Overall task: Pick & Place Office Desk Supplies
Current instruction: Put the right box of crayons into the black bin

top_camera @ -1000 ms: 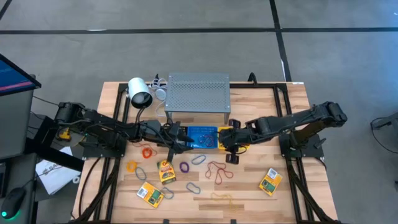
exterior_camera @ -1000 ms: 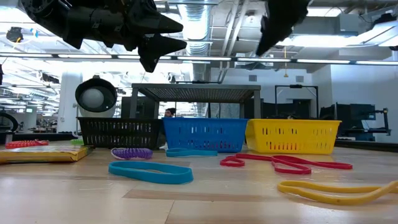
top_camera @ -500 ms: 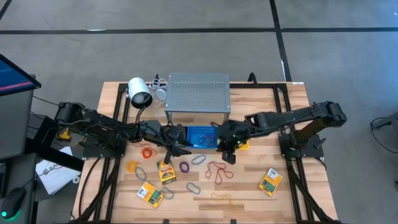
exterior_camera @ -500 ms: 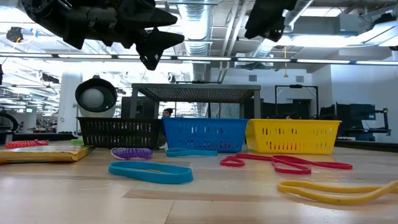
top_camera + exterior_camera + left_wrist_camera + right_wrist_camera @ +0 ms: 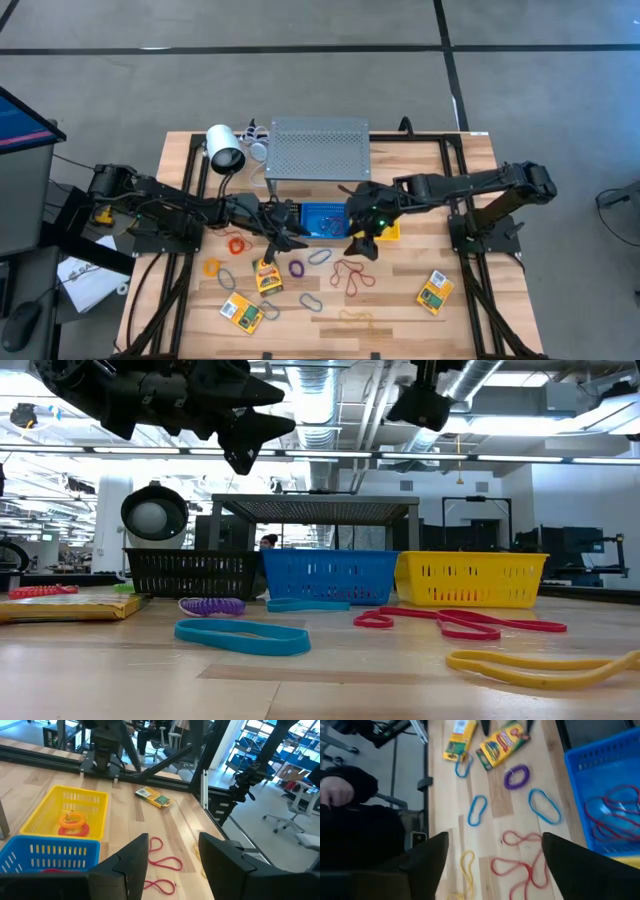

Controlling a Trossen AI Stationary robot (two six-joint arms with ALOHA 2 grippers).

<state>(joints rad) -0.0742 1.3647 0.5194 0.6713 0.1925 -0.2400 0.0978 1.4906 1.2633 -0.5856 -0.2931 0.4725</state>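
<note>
Since a second ago the right tool (image 5: pixel 362 243) has swung from over the yellow basket (image 5: pixel 55 812) toward the blue basket (image 5: pixel 322 219) – its fingers now spread wide, holding nothing. Red bands (image 5: pixel 517 865) lie on the worktop (image 5: pixel 400 300) just below it; more lie in the blue basket. The left tool (image 5: pixel 290 236) hovers part open, empty, above a crayon pack (image 5: pixel 266 275) – its label is unreadable.

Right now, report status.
Right gripper open, empty, above table in front of baskets. Left gripper open, empty, hovering. Red bands loose on table. Nothing blocking.
</note>
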